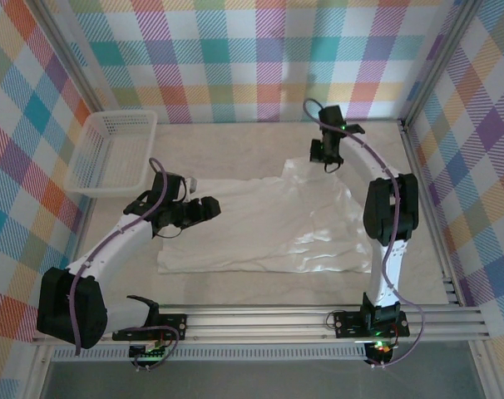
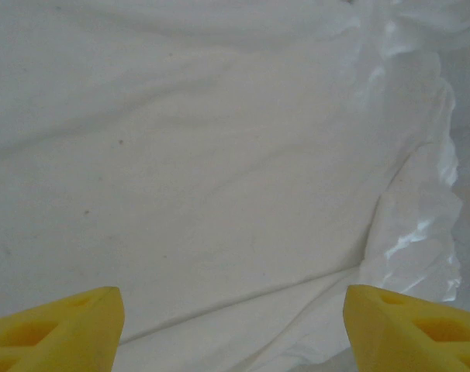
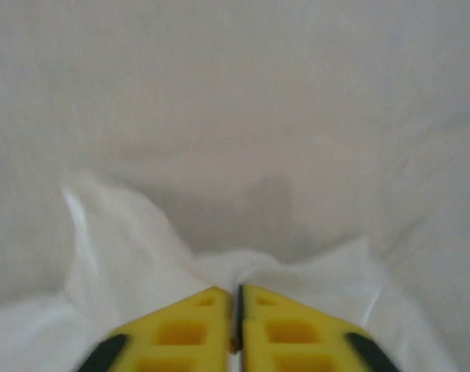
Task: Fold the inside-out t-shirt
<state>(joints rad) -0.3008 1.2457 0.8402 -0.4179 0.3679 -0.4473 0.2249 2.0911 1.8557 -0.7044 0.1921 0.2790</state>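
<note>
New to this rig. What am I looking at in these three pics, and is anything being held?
Two robot arms are bolted at the near edge of a table. The overhead picture comes from a fixed camera above and behind them; the other two come from cameras on each wrist, looking past yellow fingers. A white t-shirt lies spread on the table, and a white basket sits at the far left. The left hand hangs open over the shirt, holding nothing. The right hand, at the shirt's far edge, has its fingers pressed together on a pinch of shirt cloth.
</note>
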